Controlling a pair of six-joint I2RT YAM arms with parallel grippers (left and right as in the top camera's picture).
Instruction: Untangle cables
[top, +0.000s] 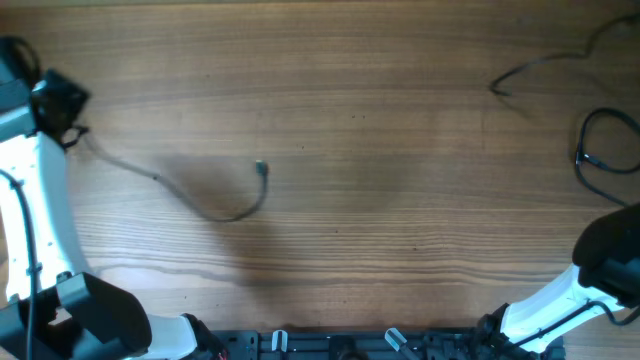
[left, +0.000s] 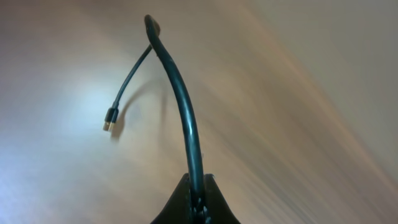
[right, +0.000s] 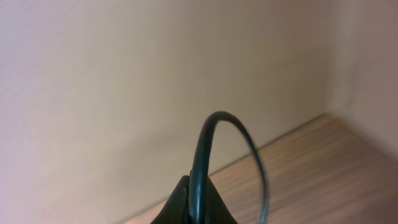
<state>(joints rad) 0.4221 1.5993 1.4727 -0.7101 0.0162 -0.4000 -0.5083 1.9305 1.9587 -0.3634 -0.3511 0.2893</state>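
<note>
From above, we see the plug cable (top: 210, 214) held above the wooden table (top: 360, 110) in the left half of the frame. It runs from the left gripper (top: 70, 125) at the far left edge, sags toward the lower middle, then hooks up to its small plug (top: 261, 168). At this height we cannot tell how the claw is set. In the upper right corner lies a thin strand (top: 540, 63) with a sharp bend. Below it, at the right edge, the loop cable (top: 582, 150) curls in an open ring. We cannot tell whether the two join. The right arm (top: 600, 265) fills the lower right corner, and its fingertips are not clear here.

In the left wrist view, the left gripper (left: 196, 202) sits at the bottom centre, its fingers pinched narrow on the plug cable (left: 186, 118). The cable rises to the top of the frame, folds back and hangs left, ending in the plug (left: 111, 118) with a gold tip above the blurred table (left: 311, 93).

In the right wrist view, the right gripper (right: 196, 202) at the bottom centre is closed tight on an arched cable (right: 214, 117). The cable climbs, curves over and drops to the lower right. Behind it stand a pale wall (right: 124, 74) and a strip of wood (right: 323, 162). We cannot tell which cord from the overhead view this is.
</note>
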